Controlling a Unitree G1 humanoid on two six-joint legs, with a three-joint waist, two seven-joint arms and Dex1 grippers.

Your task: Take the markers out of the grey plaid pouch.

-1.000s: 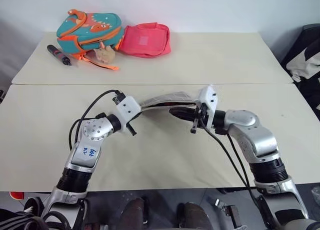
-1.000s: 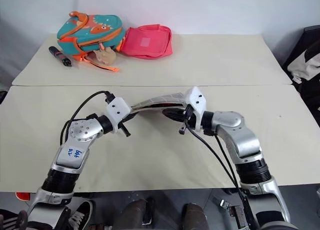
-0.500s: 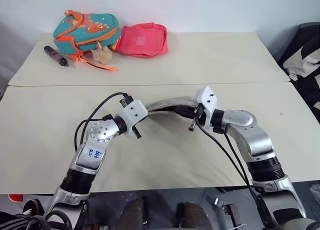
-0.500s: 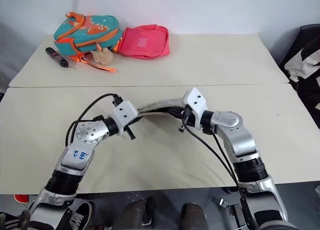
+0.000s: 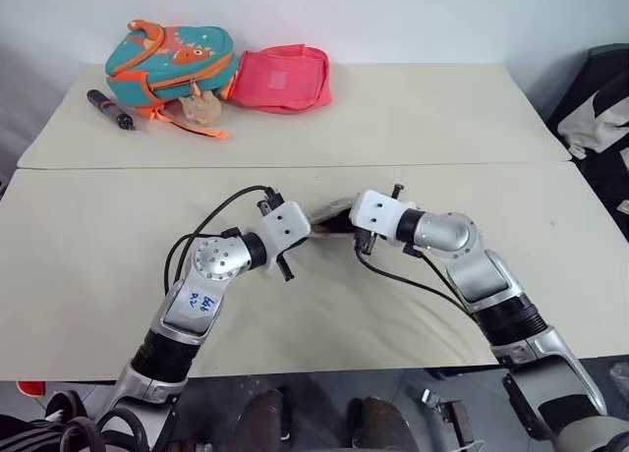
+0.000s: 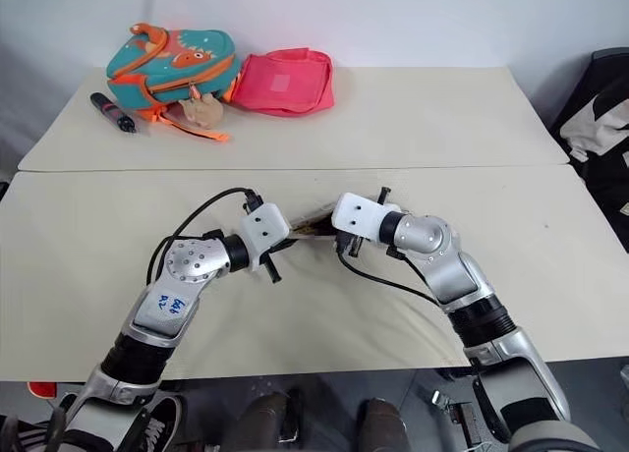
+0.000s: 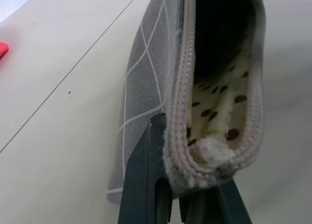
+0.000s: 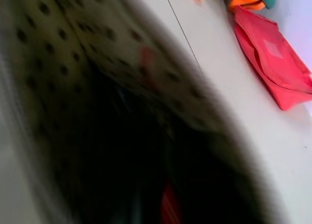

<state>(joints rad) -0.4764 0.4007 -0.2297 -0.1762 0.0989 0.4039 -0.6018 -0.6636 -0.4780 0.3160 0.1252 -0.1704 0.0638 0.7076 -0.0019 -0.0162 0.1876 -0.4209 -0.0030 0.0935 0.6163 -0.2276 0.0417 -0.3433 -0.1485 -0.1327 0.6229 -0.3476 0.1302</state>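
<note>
The grey plaid pouch (image 5: 330,214) hangs just above the near table between my two grippers. My left gripper (image 5: 298,230) is shut on the pouch's end by the zipper edge. In the left wrist view the mouth gapes, showing the grid-lined fabric (image 7: 146,83) and the tan dotted lining (image 7: 219,104). My right gripper (image 5: 352,226) is pushed into the mouth from the other side. Its wrist view looks along the dotted lining (image 8: 73,44) into the dark inside. A small red shape (image 8: 168,207) shows deep in there; I cannot tell whether it is a marker. The markers are otherwise hidden.
At the back left of the far table lie a teal-and-orange backpack (image 5: 172,64), a pink pouch (image 5: 285,79) and a black pen (image 5: 115,109). A seam (image 5: 491,164) runs between the two tables. A dark bag (image 5: 601,103) stands off the right edge.
My two hands have come closer together, so the pouch, which spanned between them, is now bunched short. My right wrist has rolled over and pushed further into the pouch's mouth.
</note>
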